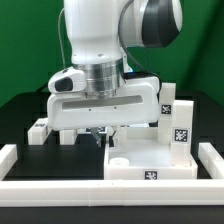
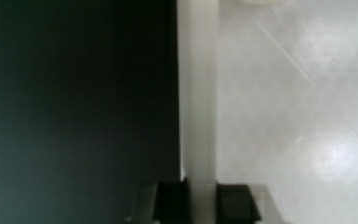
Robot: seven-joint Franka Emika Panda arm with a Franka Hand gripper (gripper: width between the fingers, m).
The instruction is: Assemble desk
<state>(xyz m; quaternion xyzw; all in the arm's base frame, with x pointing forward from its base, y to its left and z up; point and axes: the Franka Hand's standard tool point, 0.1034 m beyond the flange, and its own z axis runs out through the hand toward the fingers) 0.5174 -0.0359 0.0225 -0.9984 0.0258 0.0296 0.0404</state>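
Gripper (image 2: 199,199) pinching tabletop (image 1: 135,166) rim, probably to reposition it; two legs (image 1: 181,130) upright on tabletop.

Your black table (image 1: 25,108) carries the white tabletop (image 1: 150,165), lying flat. Well apart from the tabletop, toward the exterior view's left, sit what look like 2 loose legs (image 1: 38,128). Low white border rails (image 1: 100,190) run just in front of the tabletop and along both sides.
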